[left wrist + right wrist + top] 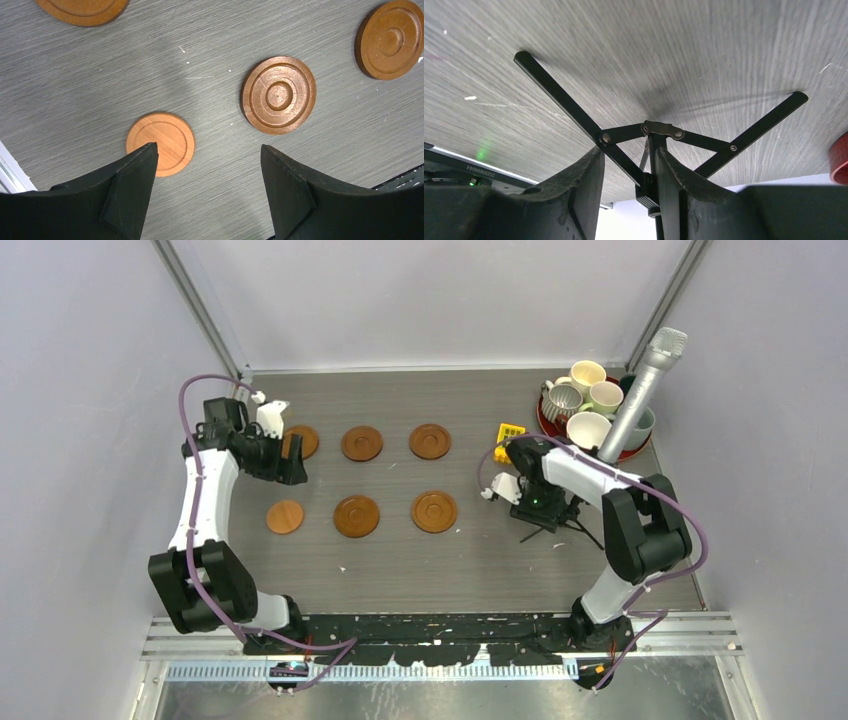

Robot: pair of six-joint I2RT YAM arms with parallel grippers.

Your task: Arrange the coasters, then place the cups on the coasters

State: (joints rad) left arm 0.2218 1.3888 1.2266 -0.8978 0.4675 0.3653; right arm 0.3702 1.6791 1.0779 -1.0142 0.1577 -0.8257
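Note:
Six brown coasters lie in two rows of three on the table: the back row (362, 443) and the front row (357, 516). My left gripper (292, 468) hovers open over the back-left coaster (304, 440), partly hiding it. In the left wrist view its gripper (207, 150) is empty, with a pale coaster (161, 142) by the left finger and a ringed coaster (279, 95) beyond. The cups (588, 430) stand crowded on a red tray (545, 425) at the back right. My right gripper (629, 148) is low at a black tripod stand (659, 129). Its post stands between the jaws against the right finger, with a gap on the left.
A silver microphone (640, 390) leans up from the tripod (548, 530) over the tray of cups. A small yellow object (510, 432) lies left of the tray. The red tray's edge (839, 157) shows at the right of the right wrist view. Walls close in on three sides.

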